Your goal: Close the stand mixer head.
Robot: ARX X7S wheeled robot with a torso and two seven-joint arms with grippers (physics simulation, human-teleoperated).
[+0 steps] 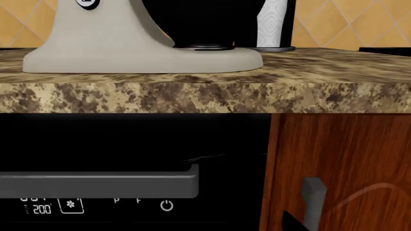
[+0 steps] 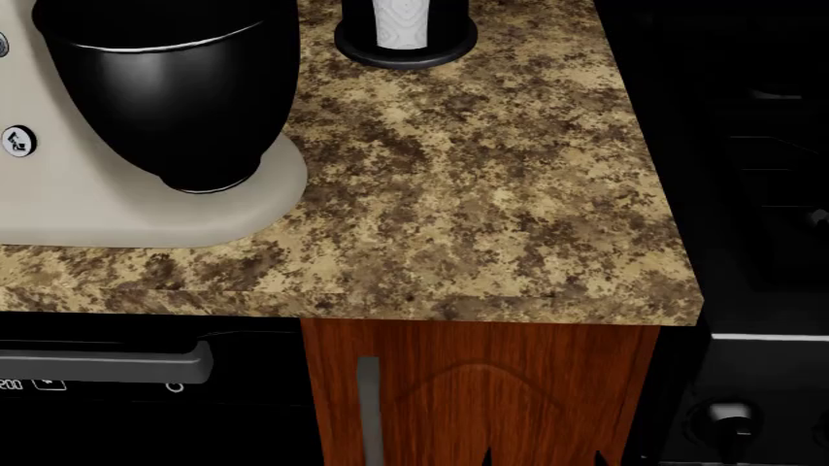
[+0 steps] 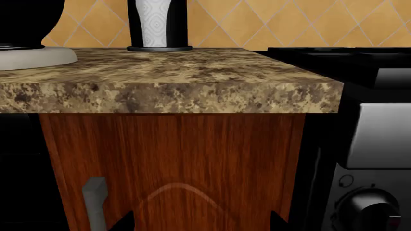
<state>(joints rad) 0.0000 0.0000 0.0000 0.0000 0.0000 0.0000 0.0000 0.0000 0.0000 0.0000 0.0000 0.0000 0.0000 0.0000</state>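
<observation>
The stand mixer head is out of view in all three views. Only the lower mixer shows: its beige base [image 2: 78, 209], a round knob [image 2: 16, 141] on the column, and the glossy black bowl [image 2: 182, 87]. The base [image 1: 141, 60] and bowl [image 1: 192, 24] also show in the left wrist view. My left gripper is low in front of the counter face. One dark fingertip [image 1: 292, 222] stands far to the side and the other is lost against the black appliance front. My right gripper [image 3: 202, 222] is open and empty, facing the wooden cabinet door [image 3: 180, 163]. Its tips show in the head view [image 2: 546, 458].
The speckled granite counter [image 2: 492, 194] carries a paper towel holder [image 2: 404, 39] behind the bowl. Below are a black dishwasher front with a grey handle [image 1: 96, 185] and lit display, and the cabinet door handle [image 2: 367, 408]. A stove with a knob [image 3: 369, 207] stands at the right.
</observation>
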